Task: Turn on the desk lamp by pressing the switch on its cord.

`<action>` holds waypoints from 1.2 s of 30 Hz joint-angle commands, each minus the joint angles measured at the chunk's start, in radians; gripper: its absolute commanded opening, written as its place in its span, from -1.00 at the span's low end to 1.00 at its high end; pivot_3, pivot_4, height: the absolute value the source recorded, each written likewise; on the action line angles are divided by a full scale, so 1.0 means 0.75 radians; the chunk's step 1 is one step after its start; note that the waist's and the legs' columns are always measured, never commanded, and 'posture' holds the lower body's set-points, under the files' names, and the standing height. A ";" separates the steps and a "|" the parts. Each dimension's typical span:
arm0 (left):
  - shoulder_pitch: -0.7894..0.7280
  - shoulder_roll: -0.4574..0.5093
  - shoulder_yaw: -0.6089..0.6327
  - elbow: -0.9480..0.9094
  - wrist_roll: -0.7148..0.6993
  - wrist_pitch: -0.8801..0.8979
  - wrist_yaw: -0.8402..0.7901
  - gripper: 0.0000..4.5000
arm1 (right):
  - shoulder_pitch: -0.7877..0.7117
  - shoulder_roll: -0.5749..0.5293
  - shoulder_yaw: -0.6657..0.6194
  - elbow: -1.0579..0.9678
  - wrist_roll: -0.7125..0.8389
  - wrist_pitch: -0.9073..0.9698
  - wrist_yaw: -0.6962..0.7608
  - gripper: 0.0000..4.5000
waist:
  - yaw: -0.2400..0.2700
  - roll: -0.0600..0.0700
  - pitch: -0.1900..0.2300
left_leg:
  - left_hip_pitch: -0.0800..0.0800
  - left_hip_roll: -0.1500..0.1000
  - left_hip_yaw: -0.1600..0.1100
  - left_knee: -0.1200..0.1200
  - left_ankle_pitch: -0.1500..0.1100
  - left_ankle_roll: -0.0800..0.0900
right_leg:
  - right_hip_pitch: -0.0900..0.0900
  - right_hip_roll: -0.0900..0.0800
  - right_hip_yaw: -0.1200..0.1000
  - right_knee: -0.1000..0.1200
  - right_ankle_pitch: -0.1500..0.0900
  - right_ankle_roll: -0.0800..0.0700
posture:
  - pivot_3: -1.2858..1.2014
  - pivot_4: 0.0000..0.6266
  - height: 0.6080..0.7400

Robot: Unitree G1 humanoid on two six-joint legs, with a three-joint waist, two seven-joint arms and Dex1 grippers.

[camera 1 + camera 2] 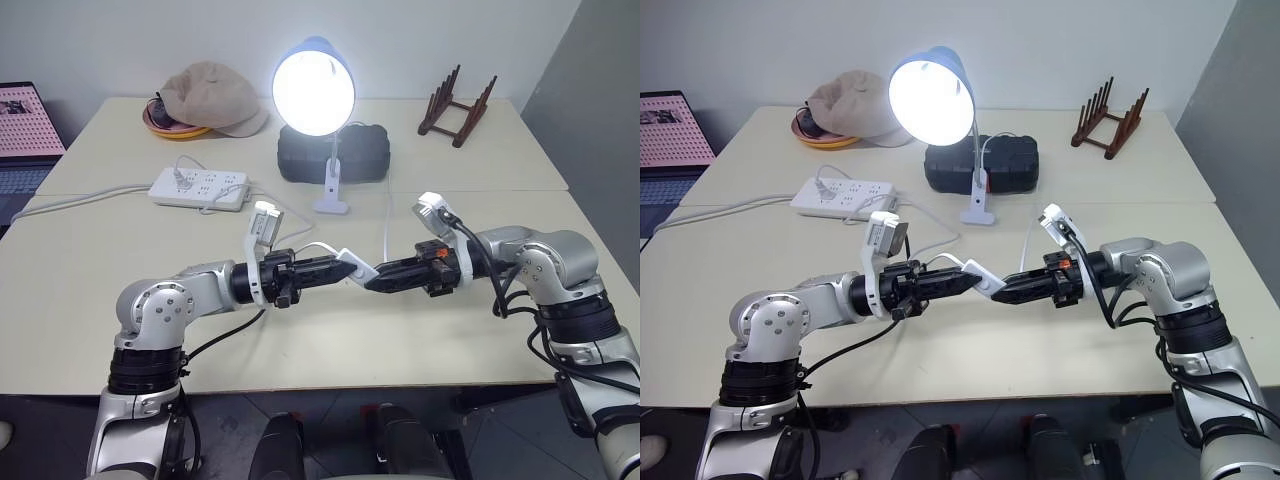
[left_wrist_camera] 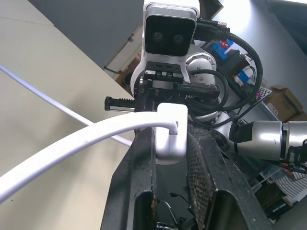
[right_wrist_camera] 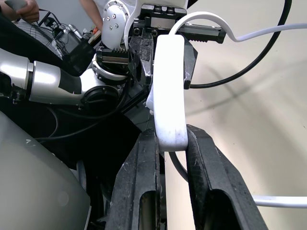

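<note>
Well above the surface (image 1: pixel 120 330), the left hand (image 1: pixel 352 268) and the right hand (image 1: pixel 372 281) meet tip to tip. Both are clenched on the switch (image 1: pixel 358 264), one at each end, and its cord (image 1: pixel 388 222) runs back to the desk lamp (image 1: pixel 314 88). The lamp stands farther back, shining bright, beside a black box (image 1: pixel 365 152).

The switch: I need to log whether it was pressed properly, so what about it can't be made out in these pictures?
- The switch's rocker position: in both wrist views the black fingers of the two end effectors cover its sides.
- Head views: the switch is too small to show any detail.
- The cord's plug end: not traceable at the power strip.
</note>
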 commanded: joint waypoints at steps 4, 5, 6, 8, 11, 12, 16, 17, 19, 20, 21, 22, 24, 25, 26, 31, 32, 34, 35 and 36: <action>0.040 0.059 0.025 -0.057 -0.002 0.003 0.011 -0.06 | -0.057 0.009 -0.014 0.015 0.010 -0.039 -0.009 -0.83 | 0.000 0.000 0.000 | -0.003 0.000 0.000 0.000 0.000 0.000 | -0.003 0.000 0.000 0.000 0.000 0.000 | 0.03 -0.52 1.00; 0.061 0.079 0.032 -0.072 0.004 -0.002 0.011 0.02 | -0.067 0.011 -0.013 0.031 0.005 -0.048 -0.007 -0.83 | -0.001 0.000 0.000 | -0.004 0.000 0.000 0.000 0.000 0.000 | -0.004 0.000 0.000 0.000 0.000 0.000 | 0.03 -0.52 1.00; 0.081 0.100 0.038 -0.087 0.012 -0.012 0.008 0.11 | -0.077 0.015 -0.011 0.050 -0.003 -0.060 -0.006 -0.83 | -0.003 0.000 0.000 | -0.004 0.000 0.000 0.000 0.000 0.000 | -0.005 0.000 0.000 0.001 0.000 0.000 | 0.03 -0.52 1.00; 0.112 0.147 0.056 -0.111 0.033 -0.040 0.009 0.27 | -0.107 0.027 0.006 0.114 -0.039 -0.112 -0.003 -0.83 | -0.005 0.000 0.000 | -0.005 0.000 0.000 -0.001 0.000 0.000 | -0.007 0.000 0.001 0.001 0.000 0.000 | 0.03 -0.52 1.00; 0.137 0.226 0.074 -0.150 0.103 -0.115 0.004 0.52 | -0.162 0.062 0.059 0.273 -0.166 -0.278 -0.027 -0.83 | -0.004 0.000 0.000 | -0.007 0.000 0.000 -0.002 0.000 0.000 | -0.010 0.000 0.000 0.002 0.000 0.000 | 0.03 -0.52 1.00; 0.138 0.248 0.075 -0.159 0.133 -0.147 0.009 0.60 | -0.176 0.072 0.085 0.325 -0.225 -0.354 -0.035 -0.83 | -0.003 0.000 0.000 | -0.006 0.001 0.000 -0.002 0.000 0.000 | -0.010 0.000 0.001 0.003 0.000 0.000 | 0.03 -0.52 1.00; 0.146 0.369 0.015 -0.227 0.351 -0.357 -0.018 0.96 | -0.222 0.121 0.207 0.552 -0.481 -0.690 -0.082 -0.83 | -0.003 0.000 0.000 | -0.006 0.000 0.001 -0.001 0.000 0.000 | -0.010 0.000 0.001 0.002 0.000 0.000 | 0.03 -0.52 1.00; 0.149 0.405 -0.008 -0.248 0.420 -0.424 -0.031 0.98 | -0.237 0.140 0.245 0.621 -0.553 -0.781 -0.100 -0.83 | -0.003 0.000 0.001 | -0.007 0.000 0.001 -0.001 0.000 0.000 | -0.010 0.000 0.001 0.002 0.000 0.000 | 0.03 -0.52 1.00; 0.149 0.471 -0.073 -0.269 0.552 -0.544 -0.064 0.98 | -0.262 0.173 0.306 0.735 -0.671 -0.936 -0.130 -0.83 | -0.002 0.000 0.001 | -0.007 0.000 0.002 -0.002 0.000 0.000 | -0.010 0.000 0.002 0.001 0.000 0.000 | 0.03 -0.52 1.00; 0.148 0.496 -0.105 -0.269 0.607 -0.595 -0.081 0.98 | -0.274 0.188 0.327 0.784 -0.718 -1.001 -0.138 -0.83 | -0.002 0.000 0.001 | -0.007 0.000 0.003 -0.002 0.000 0.000 | -0.011 0.000 0.002 0.000 0.000 0.000 | 0.03 -0.52 1.00; 0.144 0.523 -0.147 -0.268 0.670 -0.651 -0.101 0.98 | -0.287 0.202 0.352 0.837 -0.767 -1.063 -0.146 -0.83 | -0.001 0.001 0.001 | -0.007 0.000 0.003 -0.004 0.000 0.000 | -0.011 0.000 0.002 0.000 0.000 0.000 | 0.03 -0.52 1.00; 0.138 0.531 -0.171 -0.261 0.705 -0.684 -0.112 0.98 | -0.298 0.216 0.364 0.880 -0.801 -1.109 -0.154 -0.83 | -0.001 0.001 0.001 | -0.007 0.000 0.004 -0.004 0.000 0.000 | -0.011 0.000 0.003 0.000 0.000 -0.001 | 0.03 -0.52 1.00; 0.113 0.521 -0.201 -0.239 0.736 -0.716 -0.122 0.98 | -0.317 0.235 0.374 0.947 -0.849 -1.180 -0.149 -0.83 | -0.001 0.001 0.001 | -0.008 0.000 0.004 -0.005 0.000 0.000 | -0.011 0.000 0.003 0.000 0.000 -0.001 | 0.03 -0.52 1.00; 0.094 0.513 -0.216 -0.222 0.751 -0.728 -0.131 0.98 | -0.322 0.242 0.372 0.966 -0.860 -1.199 -0.137 -0.83 | -0.001 0.001 0.001 | -0.008 0.000 0.004 -0.005 0.000 0.000 | -0.011 0.000 0.003 -0.001 0.000 -0.001 | 0.03 -0.52 1.00; 0.082 0.509 -0.227 -0.208 0.765 -0.740 -0.140 0.98 | -0.327 0.248 0.367 0.985 -0.870 -1.216 -0.127 -0.83 | -0.001 0.001 0.001 | -0.008 0.001 0.004 -0.005 0.000 0.000 | -0.011 0.000 0.003 0.000 0.000 -0.001 | 0.03 -0.52 1.00; 0.028 0.491 -0.259 -0.147 0.803 -0.763 -0.173 1.00 | -0.303 0.231 0.327 0.952 -0.858 -1.206 -0.053 -0.24 | -0.002 0.001 0.001 | -0.007 0.001 0.004 -0.005 0.000 0.000 | -0.011 0.000 0.003 0.003 0.000 0.000 | 0.03 -0.52 1.00; 0.013 0.488 -0.270 -0.131 0.815 -0.770 -0.186 1.00 | -0.286 0.214 0.317 0.914 -0.852 -1.194 -0.040 -0.12 | -0.001 0.001 0.001 | -0.006 0.001 0.004 -0.004 0.000 0.000 | -0.011 0.000 0.003 0.003 0.000 -0.001 | 0.03 -0.52 1.00; -0.040 0.480 -0.304 -0.076 0.843 -0.785 -0.225 1.00 | -0.223 0.149 0.273 0.755 -0.809 -1.117 -0.013 0.10 | 0.007 0.001 0.001 | -0.007 0.001 0.003 -0.004 0.000 0.000 | -0.011 0.000 0.003 0.003 0.000 -0.001 | 0.03 -0.52 1.00; -0.062 0.478 -0.320 -0.053 0.854 -0.793 -0.244 1.00 | -0.195 0.121 0.255 0.684 -0.794 -1.083 -0.004 0.19 | 0.010 0.001 0.001 | -0.007 0.001 0.003 -0.004 0.000 0.000 | -0.011 0.000 0.002 0.003 0.000 -0.001 | 0.03 -0.52 1.00; -0.099 0.468 -0.339 -0.010 0.871 -0.809 -0.268 1.00 | -0.159 0.087 0.221 0.580 -0.767 -1.025 -0.011 0.28 | 0.012 0.001 0.001 | -0.008 0.000 0.003 -0.004 0.000 0.000 | -0.011 0.000 0.002 0.003 0.000 -0.001 | 0.03 -0.52 1.00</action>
